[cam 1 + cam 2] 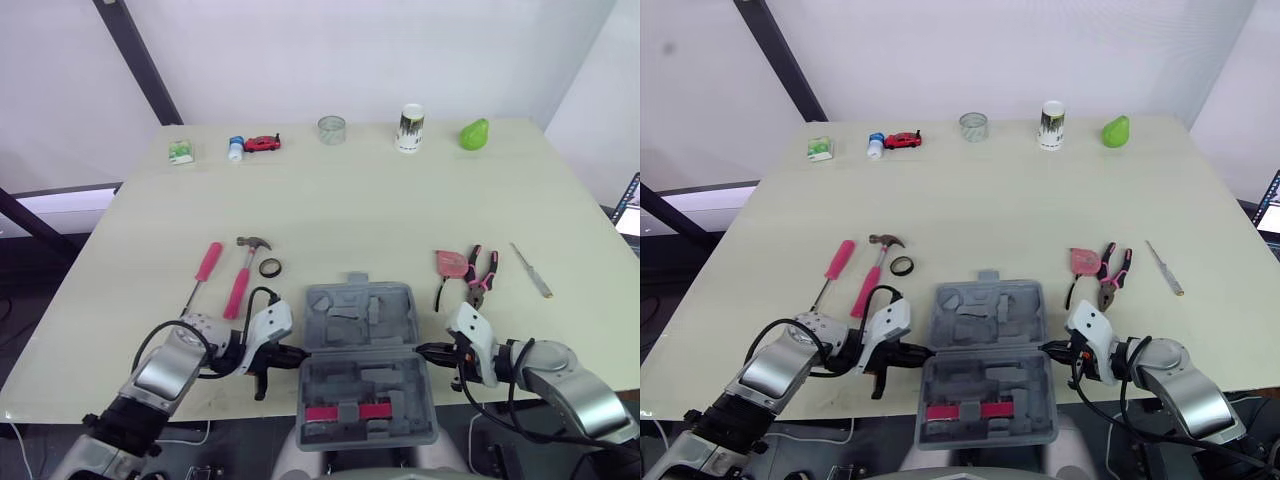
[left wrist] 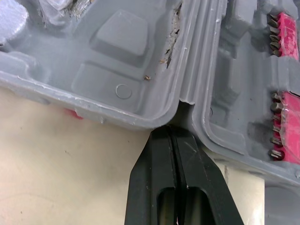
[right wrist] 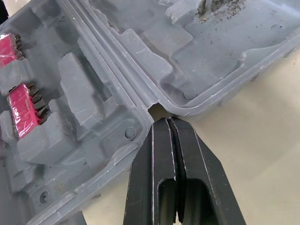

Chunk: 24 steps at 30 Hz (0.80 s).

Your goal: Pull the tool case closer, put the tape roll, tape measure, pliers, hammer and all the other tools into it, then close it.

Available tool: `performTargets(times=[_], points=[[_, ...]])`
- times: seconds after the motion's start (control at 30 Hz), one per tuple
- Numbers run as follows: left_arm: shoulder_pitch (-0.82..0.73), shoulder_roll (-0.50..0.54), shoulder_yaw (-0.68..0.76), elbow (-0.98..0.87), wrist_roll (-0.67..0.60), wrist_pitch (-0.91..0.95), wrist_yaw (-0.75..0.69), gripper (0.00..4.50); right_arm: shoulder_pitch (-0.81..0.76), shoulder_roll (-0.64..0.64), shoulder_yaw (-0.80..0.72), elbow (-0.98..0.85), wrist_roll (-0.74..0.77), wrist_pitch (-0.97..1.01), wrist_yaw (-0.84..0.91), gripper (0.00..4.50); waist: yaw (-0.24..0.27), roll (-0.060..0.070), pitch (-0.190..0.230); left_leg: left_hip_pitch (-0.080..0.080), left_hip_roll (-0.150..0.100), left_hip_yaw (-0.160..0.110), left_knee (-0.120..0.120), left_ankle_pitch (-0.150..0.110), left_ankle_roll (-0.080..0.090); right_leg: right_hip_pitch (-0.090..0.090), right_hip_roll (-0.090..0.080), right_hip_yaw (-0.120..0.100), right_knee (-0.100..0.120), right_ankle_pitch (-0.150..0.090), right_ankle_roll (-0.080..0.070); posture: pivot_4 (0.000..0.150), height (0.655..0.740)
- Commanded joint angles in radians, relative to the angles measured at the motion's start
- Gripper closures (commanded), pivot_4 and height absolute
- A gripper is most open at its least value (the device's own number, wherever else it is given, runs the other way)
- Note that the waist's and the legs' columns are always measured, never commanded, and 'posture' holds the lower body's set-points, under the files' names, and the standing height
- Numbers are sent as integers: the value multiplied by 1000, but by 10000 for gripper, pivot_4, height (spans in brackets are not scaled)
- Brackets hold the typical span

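Left jaws: pressed together with nothing between them. The left gripper (image 2: 174, 131) has its tips at the notch where the two halves of the tool case (image 1: 400, 300) meet, on the case's left side.
Right jaws: also closed on nothing. The right gripper (image 3: 166, 121) points into the matching notch on the case's right side, its tips just at the rim.
Tool case: grey, lying open and flat at the near edge of the table (image 1: 350, 200), in the middle between the two grippers. The lid half lies farther from the robot, the tray half nearer.
Inside the case: moulded grey recesses, with pink bit strips (image 1: 345, 411) in the nearer half.
Left of the case: the hammer (image 1: 242, 280) with a pink handle, the black tape roll (image 1: 270, 267) just beside its head, and a pink-handled screwdriver (image 1: 205, 268) farther left. All lie on the table, apart from the case.
Right of the case: the pink tape measure (image 1: 450, 264), the pliers (image 1: 482, 275) just beside it, and a slim metal tool (image 1: 531, 270) farther right.
Far edge of the table: a small green box (image 1: 180, 151), a blue-and-white bottle (image 1: 236, 148), a red toy car (image 1: 263, 143), a clear cup (image 1: 331, 129), a white can (image 1: 410, 128) and a green pear-shaped object (image 1: 474, 134).
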Motion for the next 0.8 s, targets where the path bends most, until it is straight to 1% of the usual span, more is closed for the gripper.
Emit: performTargets(times=[0.03, 0.8], points=[[38, 32, -26, 40, 22, 35, 0, 44352, -3, 2, -2, -15, 11, -14, -4, 45000, 0, 0, 0, 0, 0, 0, 0, 0, 0, 0, 0, 0, 0, 0, 0, 1500, 7400], [48, 47, -6, 41, 2, 32, 7, 44352, -10, 8, 4, -5, 12, -21, -6, 45000, 0, 0, 0, 0, 0, 0, 0, 0, 0, 0, 0, 0, 0, 0, 0, 1500, 7400]])
